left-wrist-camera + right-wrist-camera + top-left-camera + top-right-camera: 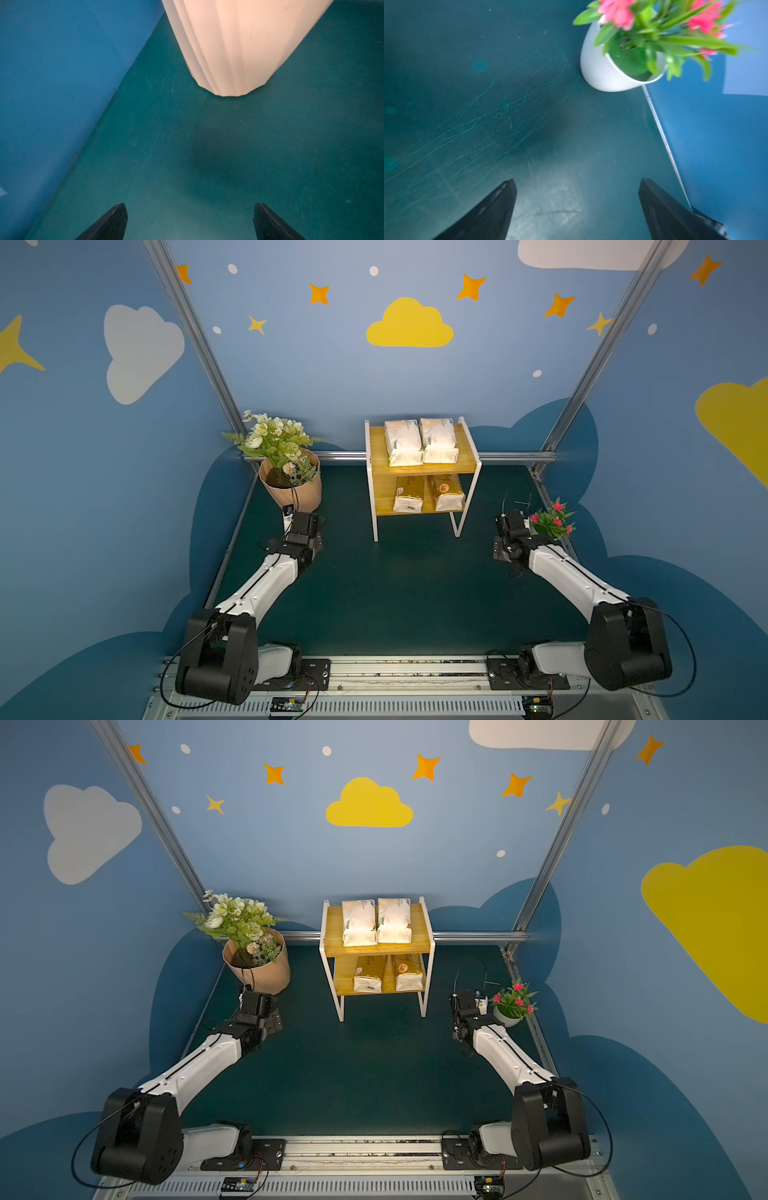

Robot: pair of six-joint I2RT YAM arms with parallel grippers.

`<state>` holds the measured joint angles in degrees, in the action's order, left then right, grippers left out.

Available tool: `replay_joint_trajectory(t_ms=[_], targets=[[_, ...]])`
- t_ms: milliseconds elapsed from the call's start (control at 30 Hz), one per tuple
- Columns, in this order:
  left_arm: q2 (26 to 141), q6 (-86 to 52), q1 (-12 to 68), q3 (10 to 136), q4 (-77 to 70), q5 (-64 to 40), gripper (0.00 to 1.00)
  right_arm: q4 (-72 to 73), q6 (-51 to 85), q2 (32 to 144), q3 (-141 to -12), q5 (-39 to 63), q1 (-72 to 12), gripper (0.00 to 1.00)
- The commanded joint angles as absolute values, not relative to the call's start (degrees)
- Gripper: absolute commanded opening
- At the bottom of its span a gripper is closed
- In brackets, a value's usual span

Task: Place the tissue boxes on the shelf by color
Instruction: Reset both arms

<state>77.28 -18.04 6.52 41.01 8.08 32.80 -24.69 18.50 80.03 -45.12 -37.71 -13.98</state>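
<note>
The shelf stands at the back middle of the green table. Two white-cream tissue boxes lie side by side on its upper board. Two gold tissue boxes lie side by side on the lower board; both top views show all of them. My left gripper is open over bare table, well to the left of the shelf. My right gripper is open over bare table, well to the right of it. Nothing sits between either pair of fingers.
A peach flowerpot with white flowers stands just beyond my left wrist. A small white pot of pink flowers stands beside my right wrist. Blue walls enclose the table on three sides.
</note>
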Motion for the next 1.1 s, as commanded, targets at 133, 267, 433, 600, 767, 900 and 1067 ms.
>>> replay_joint_trajectory(t_ms=[133,267,433,600,767,900,1067], targets=[[85.09,-11.35,4.05,35.62,-14.88,27.18,1.0,2.66,9.04,84.9,-41.48,-38.95,-13.62,0.99],[87.16,-7.62,3.73,37.05,-17.45,25.42,1.0,15.18,2.69,86.7,-39.59,-36.13,-13.28,0.99],[90.0,-5.78,1.43,36.74,-24.33,21.78,1.0,17.43,2.15,89.31,-40.25,-32.28,-11.13,0.99],[87.88,-4.39,1.07,32.81,-30.16,17.39,1.0,27.28,1.63,83.69,-31.18,-23.27,-8.29,0.99],[90.93,-1.34,0.97,19.24,-57.99,11.24,1.0,55.64,-0.06,88.82,-20.0,-12.24,-5.14,0.99],[89.64,-2.56,0.24,21.72,-51.22,10.33,1.0,39.26,1.7,85.27,-25.06,-13.24,-5.06,0.99],[88.15,-2.23,0.26,22.04,-48.29,10.01,1.0,35.55,0.51,84.57,-26.31,-11.54,-4.66,0.99]])
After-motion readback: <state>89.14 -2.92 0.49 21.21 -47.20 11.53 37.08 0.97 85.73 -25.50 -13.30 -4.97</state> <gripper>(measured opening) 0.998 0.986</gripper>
